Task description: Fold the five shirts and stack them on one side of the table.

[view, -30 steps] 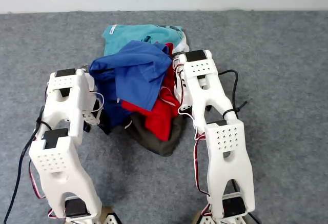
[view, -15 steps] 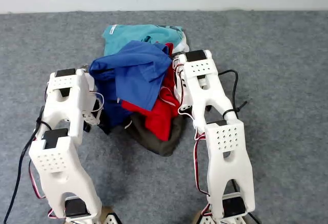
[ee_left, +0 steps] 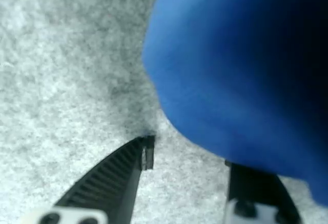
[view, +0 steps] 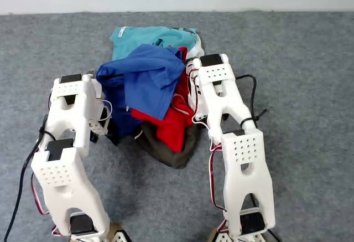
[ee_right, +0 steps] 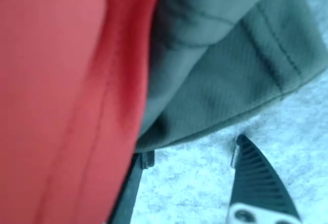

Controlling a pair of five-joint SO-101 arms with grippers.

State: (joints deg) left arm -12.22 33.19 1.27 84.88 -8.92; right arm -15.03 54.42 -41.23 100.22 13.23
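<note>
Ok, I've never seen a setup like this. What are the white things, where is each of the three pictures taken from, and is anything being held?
The white machines are two small robot arms, the left arm and the right arm. Each ends in a two-fingered gripper. The high view comes from a fixed camera looking down over the grey table. The other two pictures come from cameras on the arms' wrists, looking past their own grippers.

Between the arms lies a loose, unfolded pile of shirts. There is a teal shirt at the far end, a blue shirt on top, a red shirt under it, and a dark olive shirt at the bottom.

The left gripper is open beside the blue shirt's edge. The right gripper is open at the edge of the red and dark olive shirts. Neither holds anything.
</note>
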